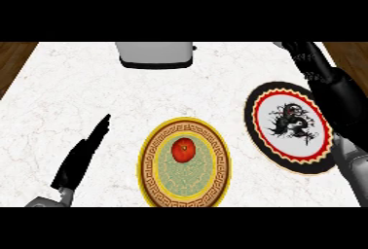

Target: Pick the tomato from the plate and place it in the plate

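Tomato [184,149] sits on the yellow-rimmed plate [149,160], at centre near. The dragon plate [267,138] to its right is bare, likely the target. Right hand [307,56] is far right beyond that plate; its fingers I cannot tell. Left hand [84,153] rests flat, fingers straight, left of the tomato's plate.
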Tool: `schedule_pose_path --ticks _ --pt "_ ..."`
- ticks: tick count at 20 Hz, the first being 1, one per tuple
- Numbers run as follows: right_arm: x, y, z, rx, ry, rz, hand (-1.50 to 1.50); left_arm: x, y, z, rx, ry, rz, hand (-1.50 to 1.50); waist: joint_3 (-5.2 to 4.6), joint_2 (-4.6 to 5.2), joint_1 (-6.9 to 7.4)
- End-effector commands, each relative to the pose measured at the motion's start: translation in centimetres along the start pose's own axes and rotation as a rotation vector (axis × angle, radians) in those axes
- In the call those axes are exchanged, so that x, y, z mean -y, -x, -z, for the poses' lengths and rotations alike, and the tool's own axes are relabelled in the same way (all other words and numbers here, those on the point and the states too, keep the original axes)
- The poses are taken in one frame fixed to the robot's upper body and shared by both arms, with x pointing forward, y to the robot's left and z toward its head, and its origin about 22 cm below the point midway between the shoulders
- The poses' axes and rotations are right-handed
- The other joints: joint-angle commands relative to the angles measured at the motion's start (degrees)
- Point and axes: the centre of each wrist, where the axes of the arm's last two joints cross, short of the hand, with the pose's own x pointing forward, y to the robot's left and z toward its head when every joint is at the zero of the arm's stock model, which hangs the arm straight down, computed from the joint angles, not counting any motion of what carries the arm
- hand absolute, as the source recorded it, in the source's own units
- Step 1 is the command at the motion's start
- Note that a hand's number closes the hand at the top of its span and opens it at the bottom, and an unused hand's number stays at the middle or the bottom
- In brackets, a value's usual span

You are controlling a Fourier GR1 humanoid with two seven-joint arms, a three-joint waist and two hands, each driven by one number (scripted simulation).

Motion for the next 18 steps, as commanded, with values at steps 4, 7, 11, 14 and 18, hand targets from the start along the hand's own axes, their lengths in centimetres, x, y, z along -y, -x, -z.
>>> schedule_pose_path --ticks 4,7,11,14,18 --pt "-6.0 3.8 0.2 0.012 -0.239 0.398 1.5 -1.4 -3.8 2.1 0.109 -0.103 -0.096 0.0 1.15 2.93 4.39" --pt "-1.1 -0.4 3.0 0.172 -0.327 -0.203 1.5 -1.1 -2.9 2.0 0.055 -0.122 -0.14 0.0 0.21 1.16 4.38" --pt "-9.6 9.5 -3.5 0.02 0.016 0.447 -1.5 -2.2 -4.3 3.3 0.087 -0.151 -0.195 0.0 1.41 4.03 3.89" --pt "-11.6 13.2 -5.2 0.055 -0.157 0.475 -1.5 -2.6 -4.7 3.8 0.069 -0.153 -0.197 0.0 1.19 3.19 3.88" --pt "-11.0 15.3 -4.6 0.09 -0.382 0.304 -1.5 -2.5 -5.2 4.1 0.048 -0.165 -0.209 0.0 1.07 2.42 2.99"
